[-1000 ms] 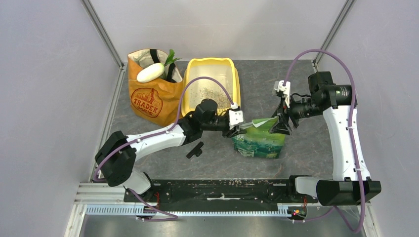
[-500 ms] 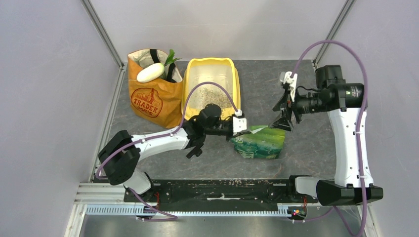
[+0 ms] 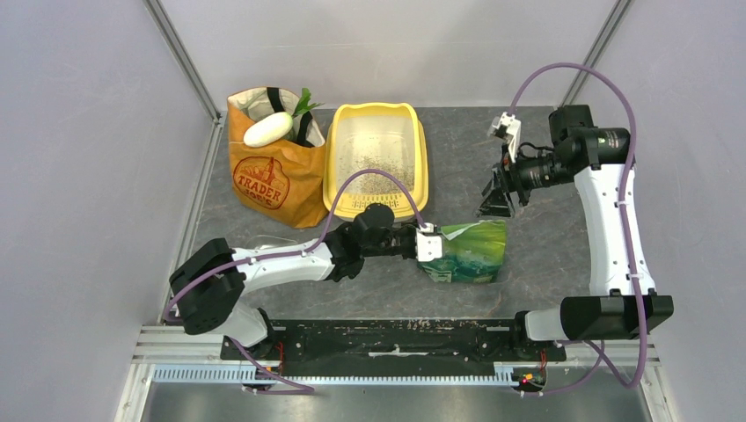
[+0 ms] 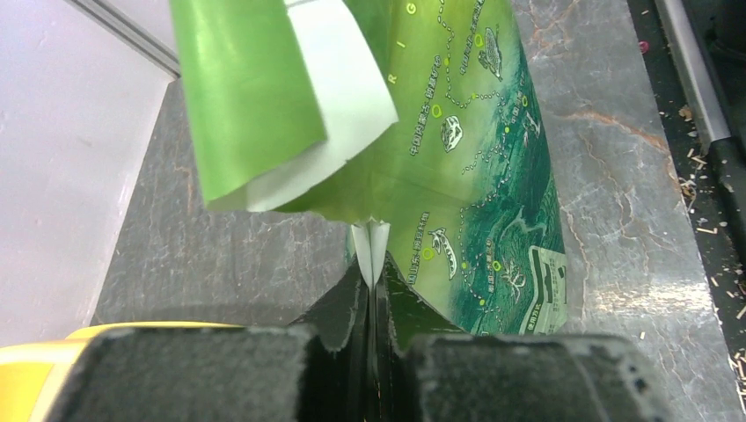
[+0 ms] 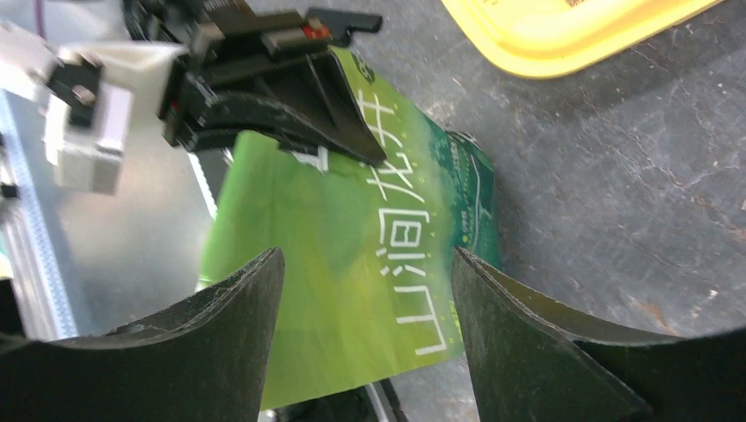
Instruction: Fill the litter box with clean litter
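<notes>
Beyond and well to the left of the left gripper (image 3: 435,246), an orange Trader Joe's paper bag (image 3: 264,180) stands with a white radish (image 3: 266,129) showing at its mouth; it is no part of this job. Just right of that bag, beyond the gripper's wrist and apart from it, the yellow litter box (image 3: 333,163) lies flat. The clean litter (image 3: 374,171) is a thin speckled patch in the near part of the pale basin, so I judge the fill partial. The left gripper's fingers are pressed together on a thin seam at the edge of the green foil bag (image 3: 471,253), which slumps on the table rightward from the fingertips; probably an edge pinch to steer the mouth when tipping. Right gripper (image 3: 495,200) hangs beyond the bag, apart from it, jaws spread and holding nothing, its wrist camera facing the printed side. Likely it is placed to take a second hold.
</notes>
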`<action>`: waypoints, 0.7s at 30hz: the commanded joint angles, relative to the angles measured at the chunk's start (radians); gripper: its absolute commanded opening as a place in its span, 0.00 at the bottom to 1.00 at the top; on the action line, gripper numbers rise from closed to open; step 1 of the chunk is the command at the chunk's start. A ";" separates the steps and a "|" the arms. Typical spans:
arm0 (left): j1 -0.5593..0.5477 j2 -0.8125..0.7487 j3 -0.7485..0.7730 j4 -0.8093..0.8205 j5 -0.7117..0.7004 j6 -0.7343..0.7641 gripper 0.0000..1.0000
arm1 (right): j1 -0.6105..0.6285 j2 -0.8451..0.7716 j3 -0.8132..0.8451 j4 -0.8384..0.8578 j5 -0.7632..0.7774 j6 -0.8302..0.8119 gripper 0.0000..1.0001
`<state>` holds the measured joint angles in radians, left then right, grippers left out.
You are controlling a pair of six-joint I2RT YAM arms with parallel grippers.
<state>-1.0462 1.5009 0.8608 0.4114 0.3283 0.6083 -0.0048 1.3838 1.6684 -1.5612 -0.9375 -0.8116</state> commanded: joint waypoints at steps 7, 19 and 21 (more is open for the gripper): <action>-0.007 0.015 -0.003 0.067 -0.084 0.053 0.03 | 0.026 -0.183 -0.221 -0.140 0.131 -0.304 0.59; -0.007 -0.009 -0.023 0.077 -0.006 0.067 0.04 | 0.038 -0.147 -0.327 0.139 0.298 -0.086 0.78; -0.007 -0.011 -0.028 0.075 -0.006 0.084 0.05 | 0.039 -0.136 -0.306 0.124 0.278 -0.095 0.78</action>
<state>-1.0515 1.5120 0.8505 0.4400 0.2939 0.6357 0.0273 1.2385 1.3403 -1.4803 -0.6735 -0.9318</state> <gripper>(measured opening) 0.054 0.781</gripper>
